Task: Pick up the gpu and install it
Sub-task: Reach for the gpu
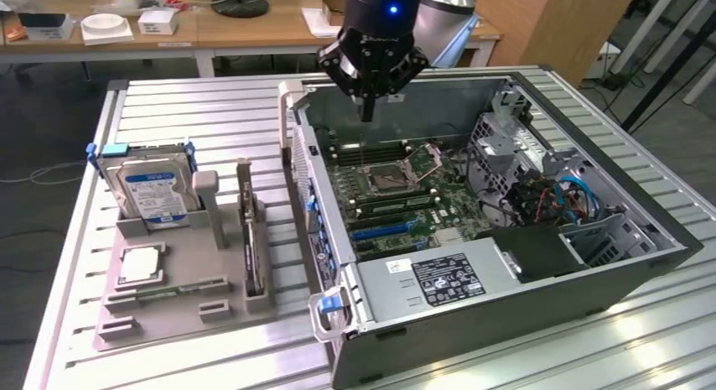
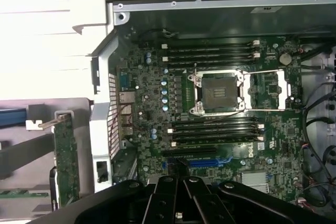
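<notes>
The open computer case (image 1: pixel 559 314) sits nearest on the desk (image 1: pixel 201 113); above its motherboard (image 1: pixel 391 197) hangs the end effector (image 1: pixel 366 115), fingers together, holding nothing; the gpu (image 1: pixel 254 247) stands on edge in the grey holder (image 1: pixel 196 247) beside the case, well apart from it.

Arm (image 1: pixel 386 8) upright, pincer (image 1: pixel 366 115) aimed straight down w/ fingers (image 1: pixel 365 101) pressed together

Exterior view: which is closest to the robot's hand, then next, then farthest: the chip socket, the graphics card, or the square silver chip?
1. Chip socket, inside the computer case, below the hand.
2. Graphics card, on edge in the gray tray, exterior view's left of the case.
3. Square silver chip, farther left on that tray.
</notes>
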